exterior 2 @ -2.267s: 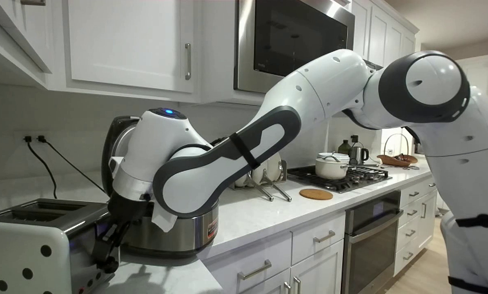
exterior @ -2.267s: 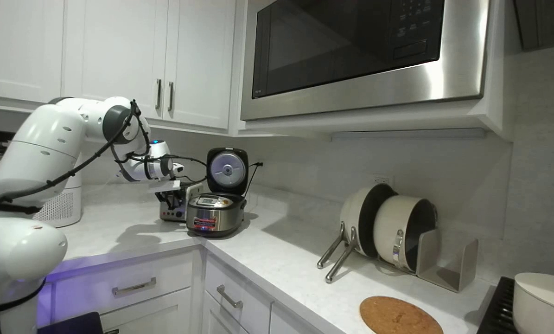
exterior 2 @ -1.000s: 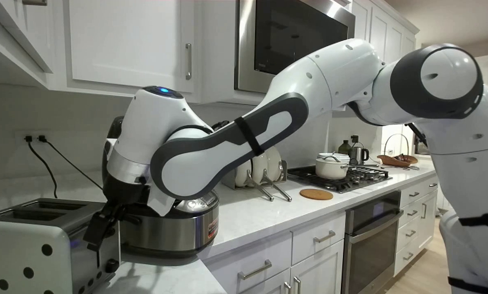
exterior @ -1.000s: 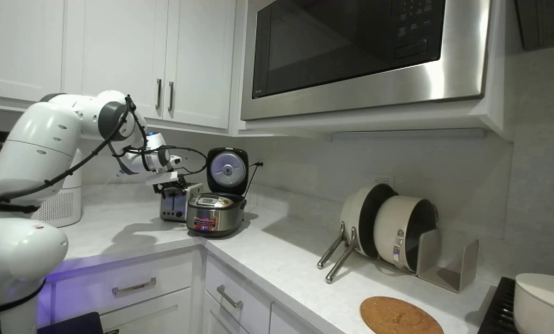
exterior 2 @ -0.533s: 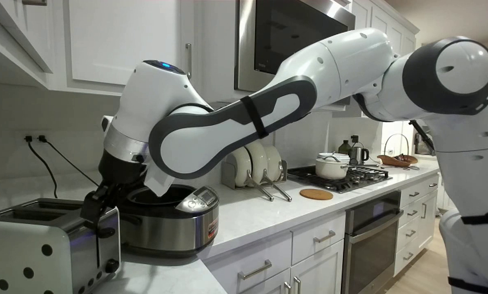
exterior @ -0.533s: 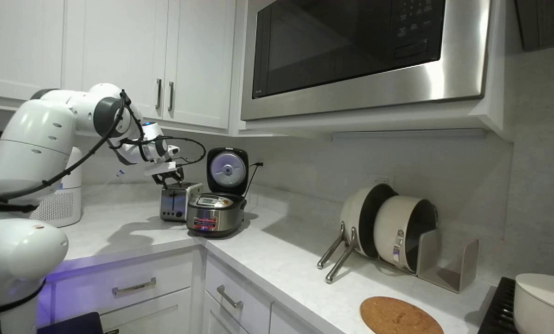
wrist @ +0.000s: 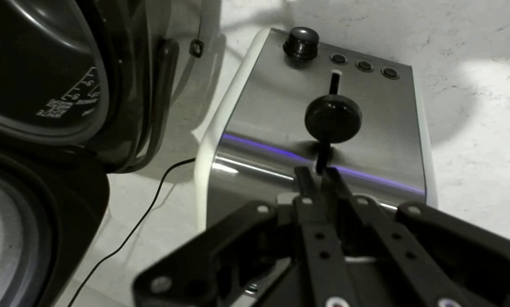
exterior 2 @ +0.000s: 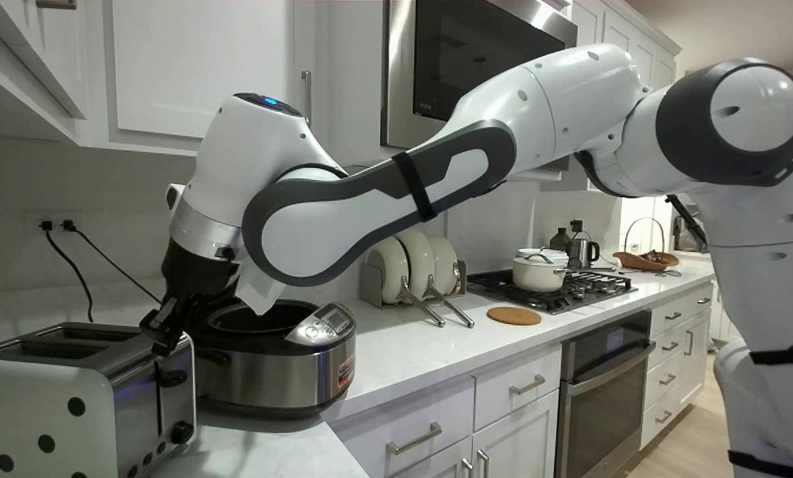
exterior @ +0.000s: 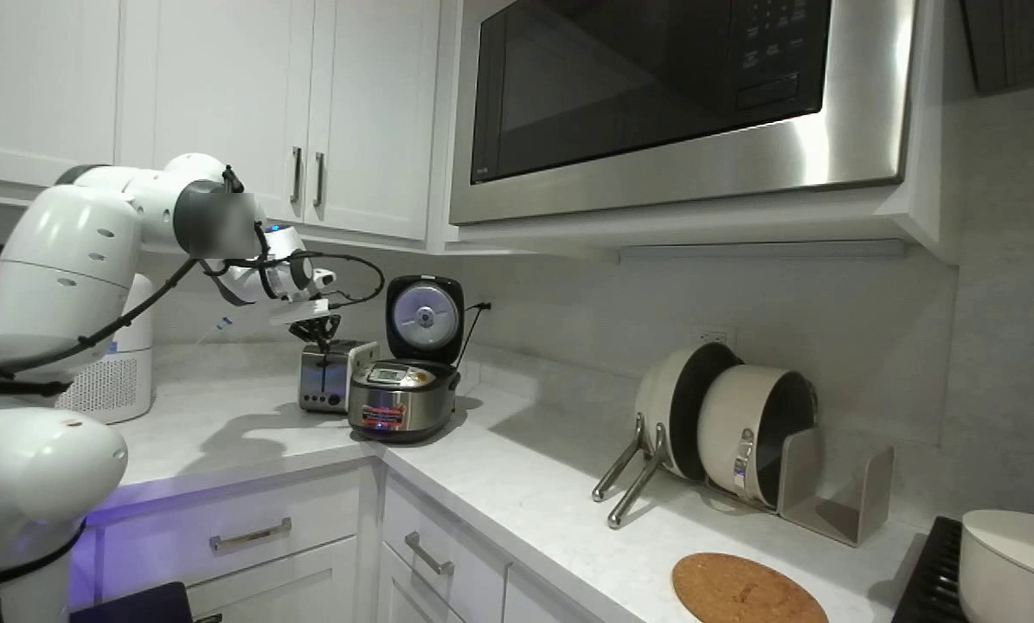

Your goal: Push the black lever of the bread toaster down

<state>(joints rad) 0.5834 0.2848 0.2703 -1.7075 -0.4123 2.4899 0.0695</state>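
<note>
Apparently only the approach is done and the full push remains, for the claw (wrist: 317, 171), narrow, holding nothing, hangs just clear of the lever (wrist: 333, 118), which sits high on the toaster (wrist: 380, 128), at twelve o'clock from the claw in the wrist view.

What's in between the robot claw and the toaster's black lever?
Between the claw and the black lever, the wrist view shows no separate object, only the shiny toaster itself and part of its dark slot.
</note>
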